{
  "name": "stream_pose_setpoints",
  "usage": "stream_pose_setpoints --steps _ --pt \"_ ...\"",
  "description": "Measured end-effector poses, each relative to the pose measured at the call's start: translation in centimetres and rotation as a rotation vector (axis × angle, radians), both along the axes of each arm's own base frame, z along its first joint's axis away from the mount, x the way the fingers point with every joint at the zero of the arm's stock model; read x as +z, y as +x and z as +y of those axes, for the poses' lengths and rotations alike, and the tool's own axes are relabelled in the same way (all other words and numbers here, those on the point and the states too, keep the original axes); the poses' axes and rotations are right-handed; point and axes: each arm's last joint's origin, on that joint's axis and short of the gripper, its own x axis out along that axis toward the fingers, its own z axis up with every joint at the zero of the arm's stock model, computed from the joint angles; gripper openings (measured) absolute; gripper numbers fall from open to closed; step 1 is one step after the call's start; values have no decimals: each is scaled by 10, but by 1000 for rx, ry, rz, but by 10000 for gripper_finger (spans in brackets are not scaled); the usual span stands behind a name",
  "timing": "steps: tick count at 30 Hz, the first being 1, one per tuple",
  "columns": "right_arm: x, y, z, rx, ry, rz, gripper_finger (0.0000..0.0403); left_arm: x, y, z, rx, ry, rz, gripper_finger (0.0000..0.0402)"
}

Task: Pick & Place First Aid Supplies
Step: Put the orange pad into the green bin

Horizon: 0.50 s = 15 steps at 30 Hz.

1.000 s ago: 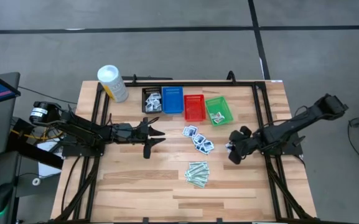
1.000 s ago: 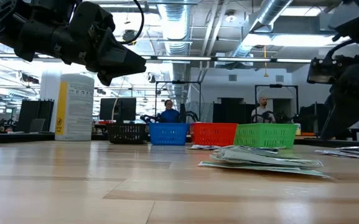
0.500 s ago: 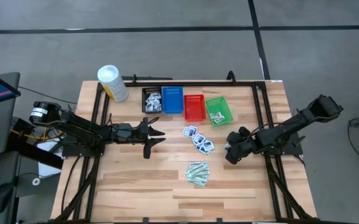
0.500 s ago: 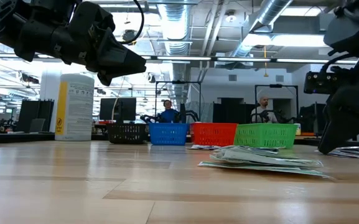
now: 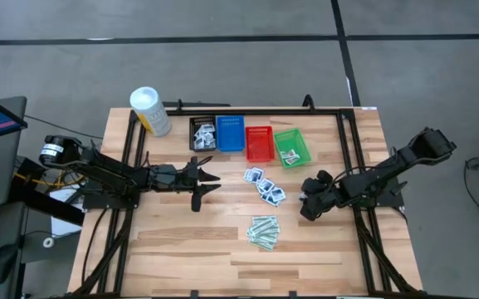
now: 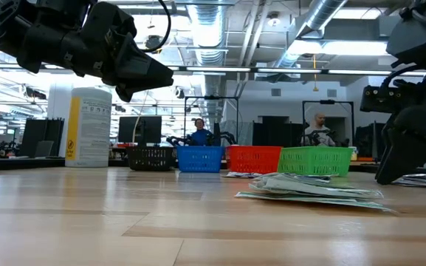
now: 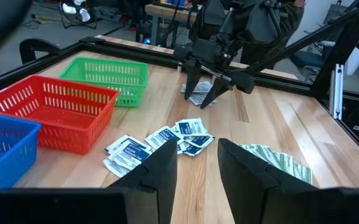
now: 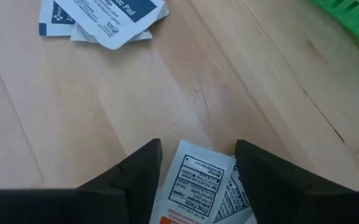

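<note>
A: Nearest the front edge of the light wooden slatted table (image 5: 181,241)?
B: Small heap of narrow pale-green strips (image 5: 264,231), lying flat, a little right of centre.

A: And beyond that?
B: Cluster of flat white packets with blue print (image 5: 264,186), between both arms at mid-table.

A: Right gripper (image 5: 308,199)?
B: Down low at the table, right of that cluster. Fingers parted, straddling a flat white packet with dark print and an orange corner (image 8: 198,190) lying on the wood. Not pinched; but no clear gap on either side of the packet in the right wrist view. A second packet partly under the first.

A: Left gripper (image 5: 207,181)?
B: Raised above the table, left of the blue-print cluster, pointing right. Fingers (image 7: 160,168) partly apart, nothing between.

A: Farther back?
B: Row of small mesh baskets along the far side: black basket (image 5: 202,133) with white packets inside, then blue basket (image 5: 230,133), red basket (image 5: 259,144), green basket (image 5: 293,146) holding a couple of packets. Tall white cylindrical tub with a yellow label (image 5: 149,110) at the far left corner.
</note>
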Motion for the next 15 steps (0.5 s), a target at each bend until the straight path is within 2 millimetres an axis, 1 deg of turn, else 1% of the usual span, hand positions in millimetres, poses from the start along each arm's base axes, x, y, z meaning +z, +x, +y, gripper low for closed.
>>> stream_pose_setpoints --steps 15 --pt "-1 0 0 14 4 8 106 0 0 0 0 0 1 116"
